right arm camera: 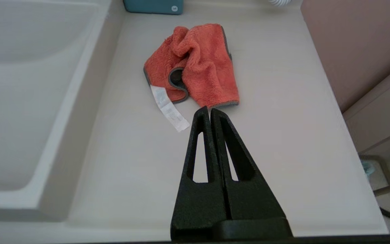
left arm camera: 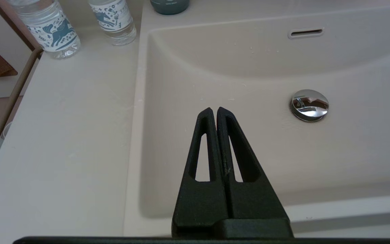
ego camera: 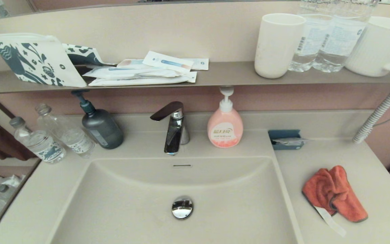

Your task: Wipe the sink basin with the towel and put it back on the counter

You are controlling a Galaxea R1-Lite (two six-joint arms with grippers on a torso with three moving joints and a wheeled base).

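**Towel Back on the Counter**

Above the counter (right arm camera: 120, 162), the right claw (right arm camera: 210, 110) hangs closed and empty just short of the crumpled towel (right arm camera: 195, 64). The left claw (left arm camera: 213, 110) is closed over the sink basin (left arm camera: 249, 152). Wiping and return are done. A blue holder (ego camera: 285, 139) sits behind the towel; water bottles stand close together at the back left.

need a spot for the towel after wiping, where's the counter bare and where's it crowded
Bare: the counter right of the sink basin, around the towel and in front of the blue holder. Crowded: the back left corner with two water bottles and the dark pump bottle.
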